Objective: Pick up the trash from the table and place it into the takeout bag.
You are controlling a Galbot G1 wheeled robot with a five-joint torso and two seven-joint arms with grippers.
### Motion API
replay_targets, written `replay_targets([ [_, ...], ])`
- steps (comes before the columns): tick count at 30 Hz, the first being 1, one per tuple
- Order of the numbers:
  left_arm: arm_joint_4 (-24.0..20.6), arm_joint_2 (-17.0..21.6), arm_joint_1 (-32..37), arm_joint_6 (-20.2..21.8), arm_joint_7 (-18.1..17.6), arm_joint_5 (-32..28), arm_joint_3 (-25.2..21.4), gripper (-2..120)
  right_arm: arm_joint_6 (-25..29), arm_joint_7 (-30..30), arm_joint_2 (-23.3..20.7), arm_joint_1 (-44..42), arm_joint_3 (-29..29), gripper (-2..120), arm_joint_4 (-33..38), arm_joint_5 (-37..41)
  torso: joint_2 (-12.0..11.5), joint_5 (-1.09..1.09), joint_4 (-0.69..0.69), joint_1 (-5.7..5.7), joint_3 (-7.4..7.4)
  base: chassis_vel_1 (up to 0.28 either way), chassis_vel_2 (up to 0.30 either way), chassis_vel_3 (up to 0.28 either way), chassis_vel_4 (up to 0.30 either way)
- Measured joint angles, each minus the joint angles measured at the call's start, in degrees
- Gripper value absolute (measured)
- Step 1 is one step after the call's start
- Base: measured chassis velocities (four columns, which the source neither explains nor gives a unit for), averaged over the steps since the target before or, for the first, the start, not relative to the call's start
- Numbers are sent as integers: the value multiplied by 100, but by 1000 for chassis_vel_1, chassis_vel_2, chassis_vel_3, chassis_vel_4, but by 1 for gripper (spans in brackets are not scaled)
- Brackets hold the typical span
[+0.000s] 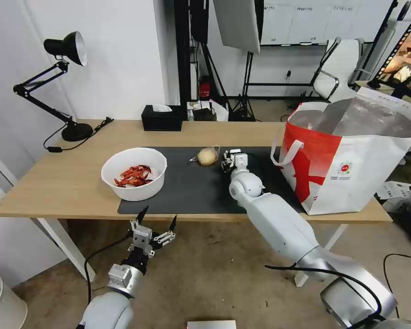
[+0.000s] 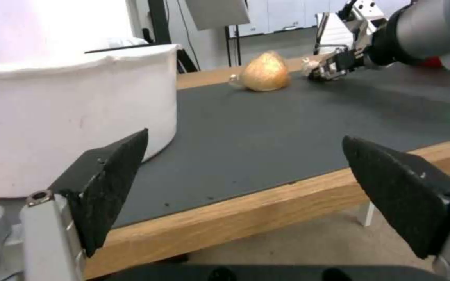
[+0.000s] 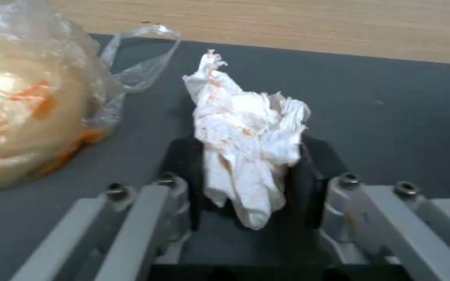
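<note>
Right gripper pinches the tissue on the mat.

Left gripper [image 1: 157, 219] hangs just above the light-wood table's near edge, fingers spread, near the white round bowl of red shells [image 1: 134, 173]. Tan ball in clear wrap [image 1: 207, 156] lies just beside the right gripper [image 3: 246, 179], clamped on the crumpled white tissue [image 3: 246, 132] (orange-stained); white-and-red foil-lined takeout bag [image 1: 351, 169] stands rightmost.

The right arm reached far over the table, its right gripper [image 1: 229, 161] clamped on the crumpled white tissue [image 3: 246, 132]. The left gripper [image 1: 157, 219] waited low at the near edge, fingers spread wide.
</note>
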Motion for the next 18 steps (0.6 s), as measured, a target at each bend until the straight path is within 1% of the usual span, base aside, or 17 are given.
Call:
replay_targets([
  [3,3,4,-5,0,2,0,35,100,222,-159,-160,-106,2,18,259,-183,-1,0,-1,1,1,0,0,0,0],
  [4,3,4,-5,0,2,0,35,100,222,-159,-160,-106,2,18,259,-183,-1,0,-1,1,1,0,0,0,0],
  [7,-12,9,-9,0,3,-1,59,100,453,-321,-481,-366,12,3,1021,-442,0,0,-1,0,1,0,0,0,0],
  [8,-12,9,-9,0,3,-1,59,100,453,-321,-481,-366,12,3,1021,-442,0,0,-1,0,1,0,0,0,0],
  [9,-29,14,-9,-1,3,-2,60,100,563,-380,-617,-485,20,0,1350,-518,0,0,0,0,0,0,0,0,0],
  [12,-82,29,9,-1,4,-12,42,100,908,-613,-1000,-825,139,0,2306,-718,0,1,0,0,0,0,0,0,0],
  [13,-82,29,9,-1,4,-12,42,100,908,-613,-1000,-825,139,0,2306,-718,0,1,0,0,0,0,0,0,0],
  [14,-89,35,16,0,4,-13,34,100,981,-628,-1077,-889,190,0,2505,-789,0,1,0,0,0,0,0,0,0],
  [16,-100,54,31,-1,3,-15,11,100,1169,-572,-1334,-1045,438,0,3177,-1000,0,1,0,0,0,0,0,0,0],
  [17,-100,54,31,-1,3,-15,11,100,1169,-572,-1334,-1045,438,0,3177,-1000,0,1,0,0,0,0,0,0,0],
  [18,-102,61,39,0,4,-15,6,100,1177,-437,-1458,-1067,582,0,3467,-1040,0,1,0,0,0,0,0,0,0],
])
